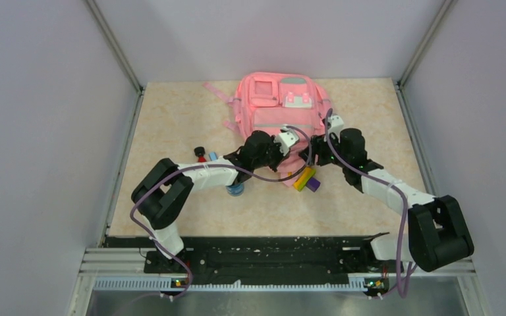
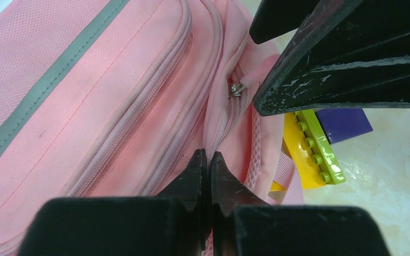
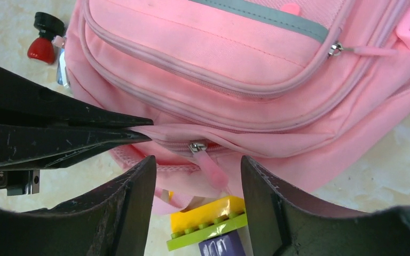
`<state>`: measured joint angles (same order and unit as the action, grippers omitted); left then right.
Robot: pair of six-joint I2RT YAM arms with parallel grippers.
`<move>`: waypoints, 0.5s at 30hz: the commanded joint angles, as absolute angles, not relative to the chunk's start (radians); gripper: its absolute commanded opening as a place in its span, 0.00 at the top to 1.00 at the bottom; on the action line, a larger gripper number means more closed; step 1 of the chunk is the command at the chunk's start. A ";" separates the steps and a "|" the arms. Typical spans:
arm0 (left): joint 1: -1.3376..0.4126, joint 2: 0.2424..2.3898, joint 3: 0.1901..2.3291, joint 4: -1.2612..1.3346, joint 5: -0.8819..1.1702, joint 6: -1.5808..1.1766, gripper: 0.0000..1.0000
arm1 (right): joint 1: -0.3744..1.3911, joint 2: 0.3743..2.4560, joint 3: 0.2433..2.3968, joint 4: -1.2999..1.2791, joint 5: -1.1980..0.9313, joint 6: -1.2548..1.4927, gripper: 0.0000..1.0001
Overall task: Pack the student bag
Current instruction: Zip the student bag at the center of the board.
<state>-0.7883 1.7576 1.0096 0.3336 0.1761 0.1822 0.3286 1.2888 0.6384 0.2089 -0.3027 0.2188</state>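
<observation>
Table | student bag | left end effector clamping its fabric

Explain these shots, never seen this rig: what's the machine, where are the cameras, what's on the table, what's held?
Two robot arms sit at the near edge of a table, each with a two-finger gripper. The wide picture is from a fixed camera above and behind; the other two are from wrist cameras, so the black wedges are fingers. On the table lies a pink student bag, with yellow, green and purple bricks at its near edge and a red-and-black object beside it. The left gripper is shut, pinching bag fabric by the zip. The right gripper is open at the zip pull, holding nothing.
</observation>
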 commanded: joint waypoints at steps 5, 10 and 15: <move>-0.794 1.683 1.005 0.361 0.196 0.185 1.00 | 0.318 1.349 0.710 0.214 -0.379 0.154 0.51; -0.793 1.681 1.003 0.358 0.190 0.187 1.00 | 0.320 1.355 0.712 0.209 -0.359 0.153 0.72; -0.793 1.674 0.994 0.357 0.174 0.187 1.00 | 0.320 1.321 0.719 0.184 -0.330 0.168 0.83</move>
<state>-0.7883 1.7473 1.0031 0.3126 0.1749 0.1833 0.3286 1.3560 0.6701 0.1822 -0.3431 0.1749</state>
